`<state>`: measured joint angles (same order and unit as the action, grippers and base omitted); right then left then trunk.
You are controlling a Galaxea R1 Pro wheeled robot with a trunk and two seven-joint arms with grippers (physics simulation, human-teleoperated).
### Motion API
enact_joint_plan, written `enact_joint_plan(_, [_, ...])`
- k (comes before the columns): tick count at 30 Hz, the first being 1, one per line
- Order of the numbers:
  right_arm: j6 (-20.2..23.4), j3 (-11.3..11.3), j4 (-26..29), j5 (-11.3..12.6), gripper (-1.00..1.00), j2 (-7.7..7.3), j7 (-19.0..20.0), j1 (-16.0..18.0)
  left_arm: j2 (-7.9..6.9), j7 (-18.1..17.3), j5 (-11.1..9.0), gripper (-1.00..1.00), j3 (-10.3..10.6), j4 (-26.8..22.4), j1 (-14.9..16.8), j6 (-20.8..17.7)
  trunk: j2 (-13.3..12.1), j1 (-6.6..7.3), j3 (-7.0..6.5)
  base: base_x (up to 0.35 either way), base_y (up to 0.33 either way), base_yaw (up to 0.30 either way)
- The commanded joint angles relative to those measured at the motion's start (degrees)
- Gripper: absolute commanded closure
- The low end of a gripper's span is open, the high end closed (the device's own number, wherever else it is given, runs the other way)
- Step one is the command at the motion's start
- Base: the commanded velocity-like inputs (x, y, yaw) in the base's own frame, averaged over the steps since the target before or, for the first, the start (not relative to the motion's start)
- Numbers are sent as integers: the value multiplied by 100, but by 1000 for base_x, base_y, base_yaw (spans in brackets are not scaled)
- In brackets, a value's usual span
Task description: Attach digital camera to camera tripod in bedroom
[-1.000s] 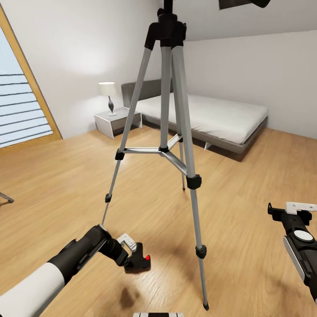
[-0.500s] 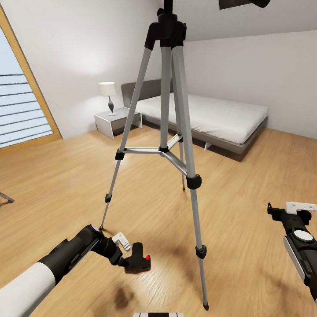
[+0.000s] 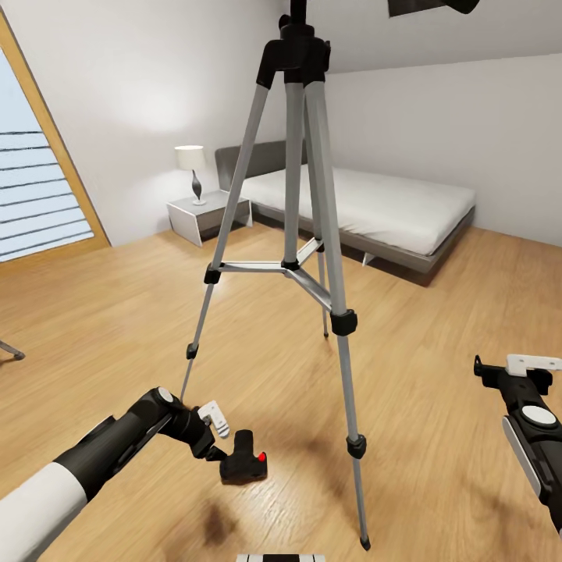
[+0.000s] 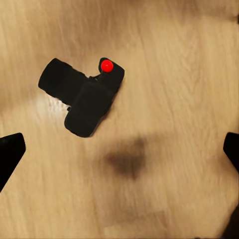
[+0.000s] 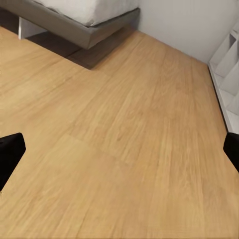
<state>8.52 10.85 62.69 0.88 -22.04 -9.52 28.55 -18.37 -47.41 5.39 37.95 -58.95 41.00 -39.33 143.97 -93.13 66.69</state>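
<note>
Black and boxy, the digital camera (image 3: 244, 466) lies on the light wood floor (image 3: 101, 312) at the near left of the scene, its red button showing, just left of the nearest leg of the camera tripod (image 3: 297, 265) and not touching it. In the left wrist view the camera (image 4: 82, 97) rests loose on the boards, between the two dark fingertips at the picture's edges and well apart from both.

Left pincer (image 3: 226, 457): spread wide, close over the camera, gripping nothing. In the head view it cannot be settled whether a finger touches the body.

Right pincer (image 3: 515, 367): held low at the near right, well apart from the tripod. Its wrist view shows both fingertips at the picture's outer edges with bare floor between them, so it is wide and empty.

Tripod: upright on three silver legs in the middle of the bedroom, the grey bed (image 3: 375, 207) and the nightstand (image 3: 204, 215) with its lamp beyond. Its head runs out of the head view's top edge; the mounting plate cannot be inspected.

Progress, by judgement: early. The robot stands at the tripod with the camera in reach, but nothing is grasped, lifted or mounted. Outstanding: grasp the camera, raise it to the tripod head, seat it.
</note>
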Motion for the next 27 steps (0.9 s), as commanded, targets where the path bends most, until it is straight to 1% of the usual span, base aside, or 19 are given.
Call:
enact_joint_plan(1, [36, -8, 44, 9, -100, -2, -22, 1, -14, -53, 70, -100, 4, -59, 4, -2, 2, 1, 5, 0, 0, 0])
enact_joint_plan(6, [41, -11, 183, 9, -100, -3, -23, 1, -45, -86, 105, -100, 3, -212, 4, 78, 2, 1, 5, 0, 0, 0])
enact_joint_plan(11, [49, -9, 294, 9, -100, -3, -23, 1, -97, -102, 127, -100, -1, -296, 4, 315, 2, 1, 5, 0, 0, 0])
enact_joint_plan(14, [51, -6, 321, 9, -100, -3, -23, 1, -181, -106, 132, -100, -7, -316, 4, 470, 2, 1, 5, 0, 0, 0])
enact_joint_plan(15, [51, -6, 321, 9, -100, -3, -23, 1, -181, -106, 132, -100, -7, -316, 4, 470, 2, 1, 5, 0, 0, 0])
enact_joint_plan(19, [55, -5, 339, 9, -100, -3, -23, 1, -315, -115, 137, -100, -9, -331, 9, 604, 2, 1, 5, 0, 0, 0])
enact_joint_plan(26, [60, -4, 354, 9, -100, -3, -23, 1, -508, -138, 144, -100, 6, -301, 12, 691, 2, 1, 5, 0, 0, 0])
enact_joint_plan(27, [60, -4, 354, 9, -100, -3, -23, 1, -508, -138, 144, -100, 6, -301, 12, 691, 2, 1, 5, 0, 0, 0])
